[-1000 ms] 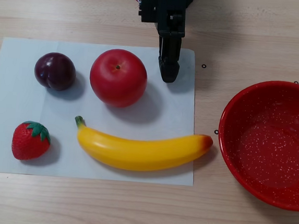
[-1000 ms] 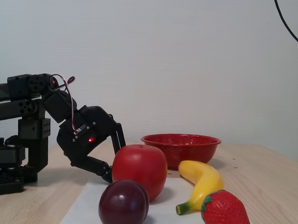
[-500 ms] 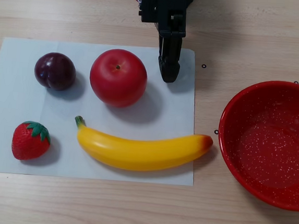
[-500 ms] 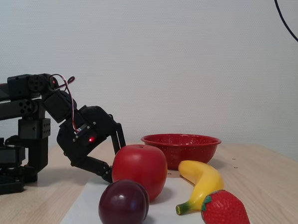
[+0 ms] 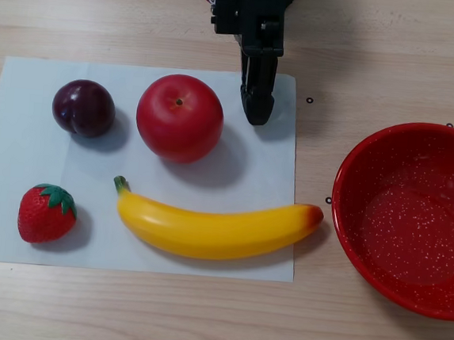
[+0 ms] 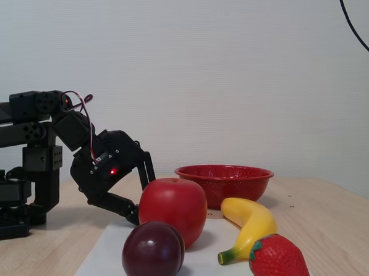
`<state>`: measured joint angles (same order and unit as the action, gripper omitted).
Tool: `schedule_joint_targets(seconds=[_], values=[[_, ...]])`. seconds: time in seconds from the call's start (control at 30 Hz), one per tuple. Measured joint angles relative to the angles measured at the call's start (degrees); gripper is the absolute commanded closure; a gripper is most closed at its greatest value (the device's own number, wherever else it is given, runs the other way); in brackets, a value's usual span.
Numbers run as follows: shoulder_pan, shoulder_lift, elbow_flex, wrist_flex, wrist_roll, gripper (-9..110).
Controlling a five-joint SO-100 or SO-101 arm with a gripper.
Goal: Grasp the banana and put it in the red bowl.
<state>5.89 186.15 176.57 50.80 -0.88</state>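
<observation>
Step in hand, by my reading: the approach; no grasp made yet.

The tool is hanging over the far edge of the white sheet, just beside the apple in the other view. It is holding nothing. From above the fingers are reading as one dark block; in the fixed view two jaws are showing spread apart by the apple, so I am taking it as released.

The banana is lying flat along the near edge of the sheet, green stem toward the strawberry, reddish end poking off the sheet toward the red bowl. Tool and banana are well apart, with bare sheet between them.

The red bowl is sitting on the table off the sheet, near the banana's reddish end, and looking empty. A plum is resting beside the apple.

Next move, as I judge it: bringing the tool forward past the apple, lowering over the banana's middle with jaws straddling its width, then closing.
</observation>
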Motion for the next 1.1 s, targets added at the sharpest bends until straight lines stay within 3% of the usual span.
schedule_joint_targets(seconds=[1.1], values=[[-0.5,-54.1,-56.6,11.4,-1.2,101]])
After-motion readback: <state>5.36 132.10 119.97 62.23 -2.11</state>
